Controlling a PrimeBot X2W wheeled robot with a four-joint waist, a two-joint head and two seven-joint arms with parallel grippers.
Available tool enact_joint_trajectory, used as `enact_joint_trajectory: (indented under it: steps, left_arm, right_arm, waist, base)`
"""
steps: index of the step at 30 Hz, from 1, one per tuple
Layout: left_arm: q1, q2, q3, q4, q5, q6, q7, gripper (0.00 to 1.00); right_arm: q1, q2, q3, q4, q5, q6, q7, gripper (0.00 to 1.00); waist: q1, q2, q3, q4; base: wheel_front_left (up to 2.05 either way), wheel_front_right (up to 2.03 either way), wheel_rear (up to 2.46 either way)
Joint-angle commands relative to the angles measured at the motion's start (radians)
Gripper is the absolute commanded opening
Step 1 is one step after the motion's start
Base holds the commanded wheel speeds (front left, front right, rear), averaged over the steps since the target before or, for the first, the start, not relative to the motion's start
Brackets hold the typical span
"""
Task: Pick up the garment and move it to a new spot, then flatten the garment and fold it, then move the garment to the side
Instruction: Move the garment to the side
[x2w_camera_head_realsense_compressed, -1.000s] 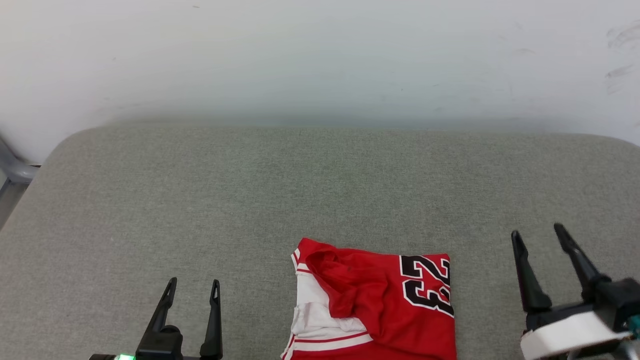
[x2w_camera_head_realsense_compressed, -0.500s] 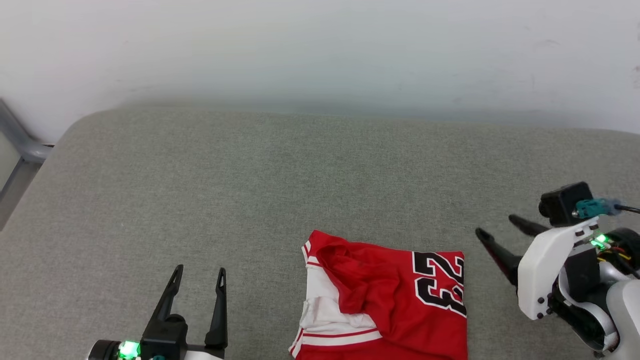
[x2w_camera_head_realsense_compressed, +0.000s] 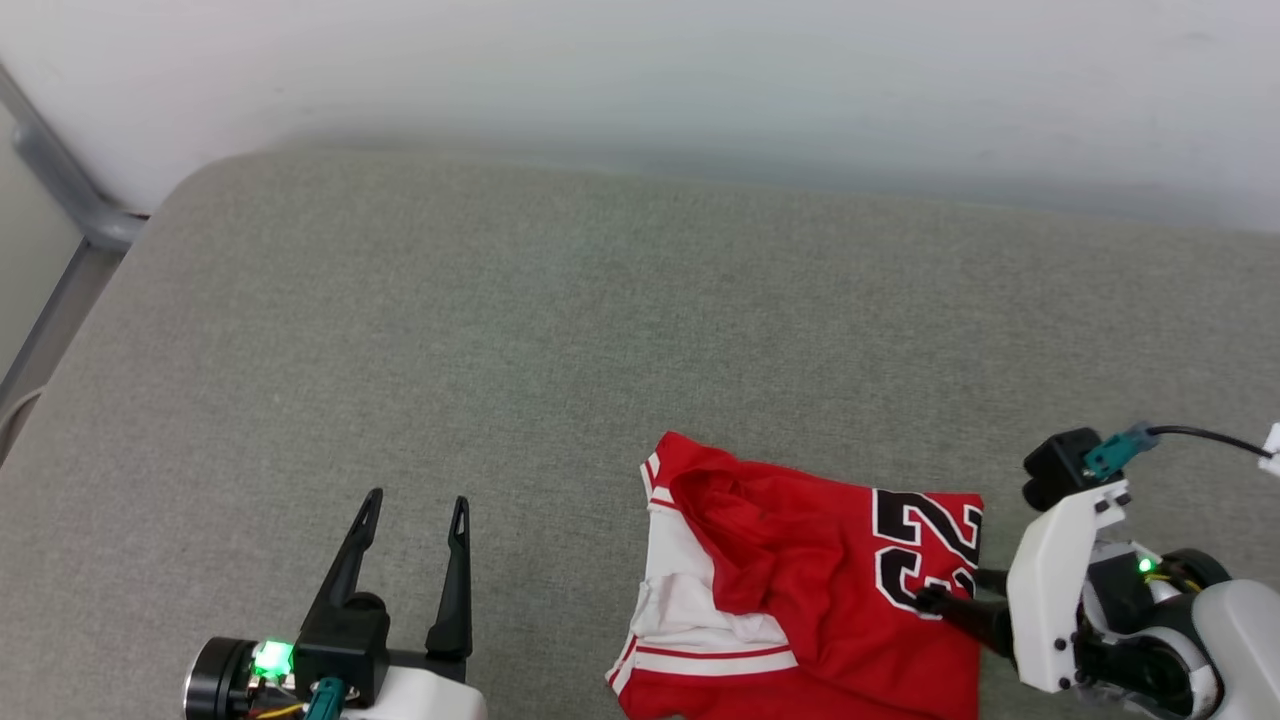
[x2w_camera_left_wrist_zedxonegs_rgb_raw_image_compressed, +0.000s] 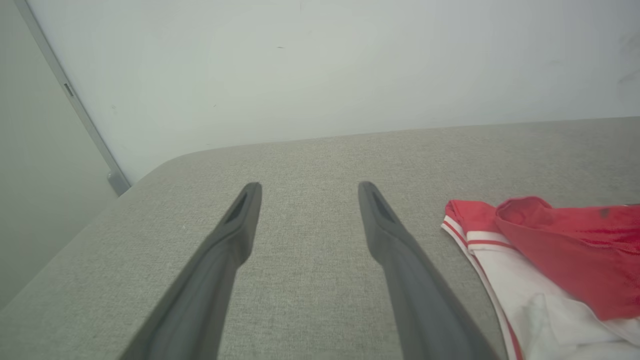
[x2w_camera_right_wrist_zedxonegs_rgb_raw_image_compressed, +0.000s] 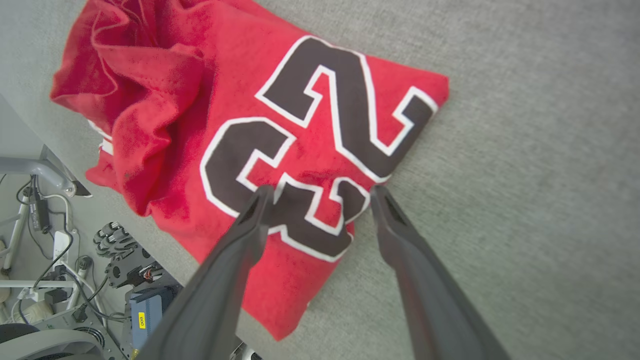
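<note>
Garment (x2w_camera_head_realsense_compressed: 800, 590): red shirt, folded into a rough rectangle, lying at the near edge of the cushion (x2w_camera_head_realsense_compressed: 500, 350), right of centre in the head view. A white sleeve with red stripe trim is on its left side, a black "23" outlined in white on its right side, and a rumpled red fold lies between them. Right gripper (x2w_camera_right_wrist_zedxonegs_rgb_raw_image_compressed: 321, 192): jaws apart and empty, straddling the garment's right edge; one finger lies over the black number and the other over bare cushion just beside the cloth. Contact with the fabric cannot be judged. Left gripper (x2w_camera_left_wrist_zedxonegs_rgb_raw_image_compressed: 308, 187): jaws apart, holding nothing, above bare cushion to the left of the garment and apart from it. Surface: grey-green woven cushion with a rounded far-left corner. Room: pale plain wall (x2w_camera_head_realsense_compressed: 640, 70) behind the cushion; a grey metal rail (x2w_camera_head_realsense_compressed: 60, 180) slants at far left. The right wrist view shows cables (x2w_camera_right_wrist_zedxonegs_rgb_raw_image_compressed: 45, 225) and a blue box (x2w_camera_right_wrist_zedxonegs_rgb_raw_image_compressed: 150, 310) with a yellow label on the floor past the cushion edge.
</note>
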Motion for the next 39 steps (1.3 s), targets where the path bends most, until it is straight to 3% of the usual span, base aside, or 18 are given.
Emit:
enact_joint_trajectory:
  steps: [1,9,14,15,16,27,39]
  left_arm:
    - [-0.019,-0.005,-0.004,-0.001,0.0,-0.004,-0.002,1.0]
    - [-0.056,-0.011,-0.009,0.003,-0.001,-0.004,-0.002,1.0]
    - [-0.064,-0.014,-0.006,0.007,-0.004,-0.001,-0.002,1.0]
    - [-0.063,-0.014,-0.005,0.008,-0.005,-0.002,-0.002,1.0]
    - [-0.064,-0.013,-0.005,0.009,-0.004,-0.002,-0.002,1.0]
    - [-0.039,-0.01,-0.002,0.012,0.002,0.003,-0.002,1.0]
    - [-0.037,-0.006,0.026,-0.022,0.0,0.016,-0.002,1.0]
  right_arm:
    - [-0.01,0.007,0.007,0.015,-0.004,-0.001,-0.003,1.0]
    - [0.012,0.039,0.101,0.163,-0.012,-0.001,-0.024,1.0]
    - [0.015,0.041,0.15,0.193,0.009,-0.001,-0.085,1.0]
    - [0.005,0.038,0.153,0.194,0.013,-0.001,-0.099,0.47]
    - [-0.006,0.034,0.157,0.192,0.019,-0.001,-0.111,0.0]
    - [-0.135,-0.055,0.183,0.103,0.02,-0.001,-0.238,0.0]
    - [-0.273,-0.241,0.258,-0.004,-0.097,-0.001,-0.296,0.0]
  waist:
    - [0.0,-0.0001,0.024,0.017]
    - [0.0,-0.0001,0.084,0.044]
    - [0.0,-0.0001,0.094,0.042]
    - [0.0,-0.0001,0.094,0.039]
    - [0.0,-0.0001,0.093,0.037]
    - [0.0,-0.0001,0.055,-0.018]
    - [0.0,-0.0001,0.083,-0.188]
  base:
    - [0.0,0.0,0.0]
    - [0.0,0.0,0.0]
    - [0.0,0.0,0.0]
    - [0.0,0.0,0.0]
    - [0.0,0.0,0.0]
    - [0.0,0.0,0.0]
    - [0.0,0.0,0.0]
